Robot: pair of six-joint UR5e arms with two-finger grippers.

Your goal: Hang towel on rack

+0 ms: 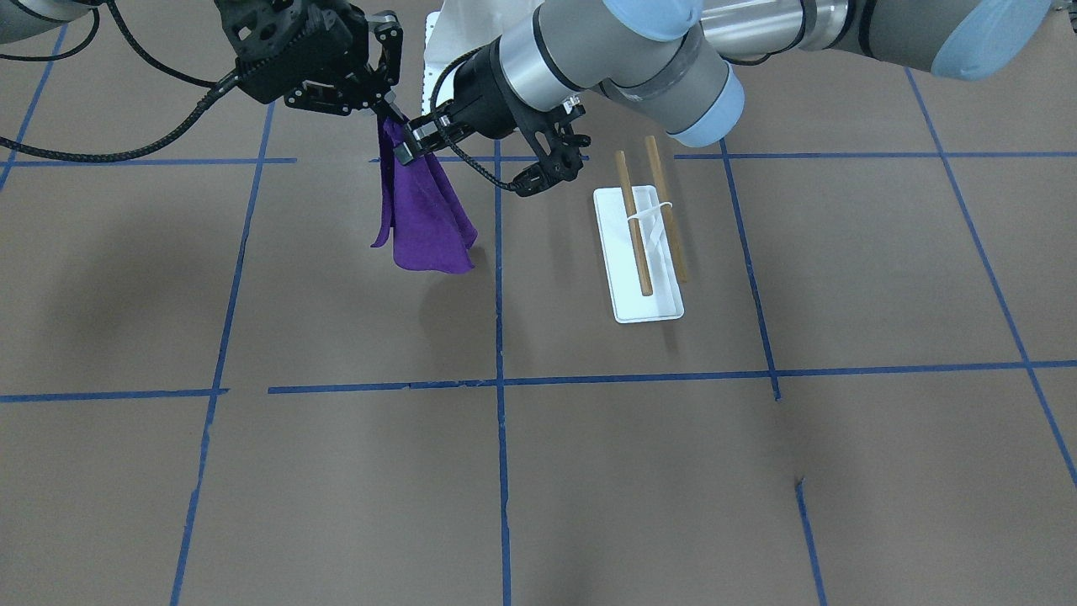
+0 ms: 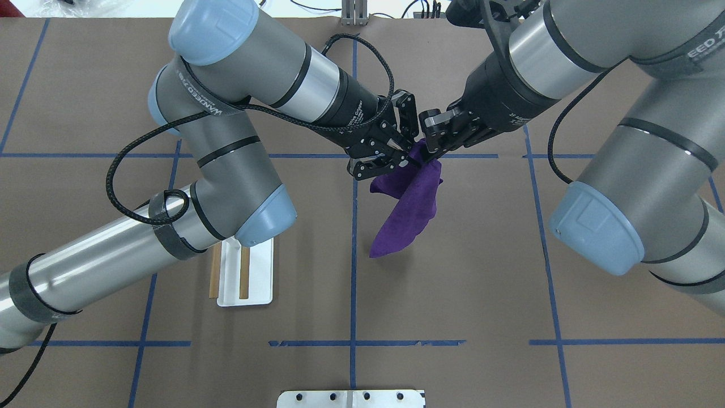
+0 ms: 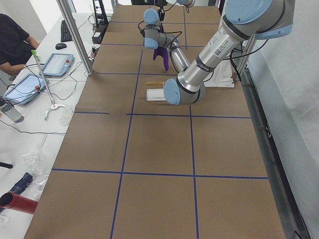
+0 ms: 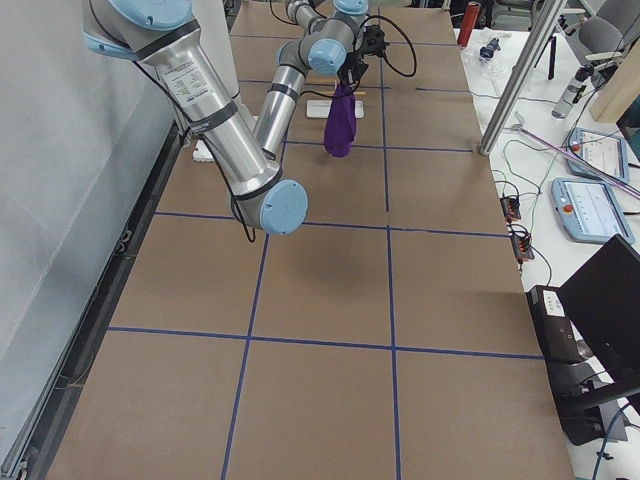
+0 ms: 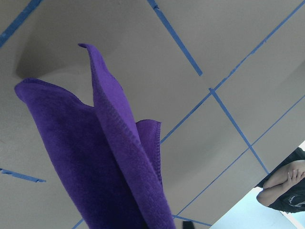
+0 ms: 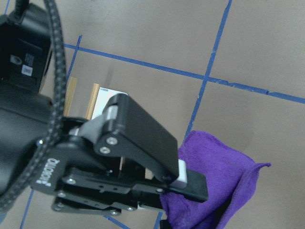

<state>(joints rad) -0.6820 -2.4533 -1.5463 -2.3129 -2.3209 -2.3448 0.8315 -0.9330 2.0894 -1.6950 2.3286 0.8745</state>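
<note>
The purple towel point(image 1: 425, 219) hangs above the table from its top corner; it also shows in the overhead view point(image 2: 410, 209) and the left wrist view point(image 5: 95, 157). My right gripper point(image 1: 389, 114) point(image 2: 430, 148) is shut on that top corner. My left gripper point(image 1: 471, 166) point(image 2: 405, 150) is closing right beside it on the towel's upper edge point(image 6: 219, 191). The rack point(image 1: 639, 290) stands on the table apart from the towel, with two wooden dowels point(image 1: 633, 227) above its white base. In the overhead view the rack point(image 2: 255, 277) is partly hidden under my left elbow.
Blue tape lines grid the brown table. The white bolted pedestal plate point(image 2: 351, 396) sits at the table's near edge. An operator point(image 3: 12, 40) and tablets point(image 3: 55, 63) are at a side table beyond the table's far edge.
</note>
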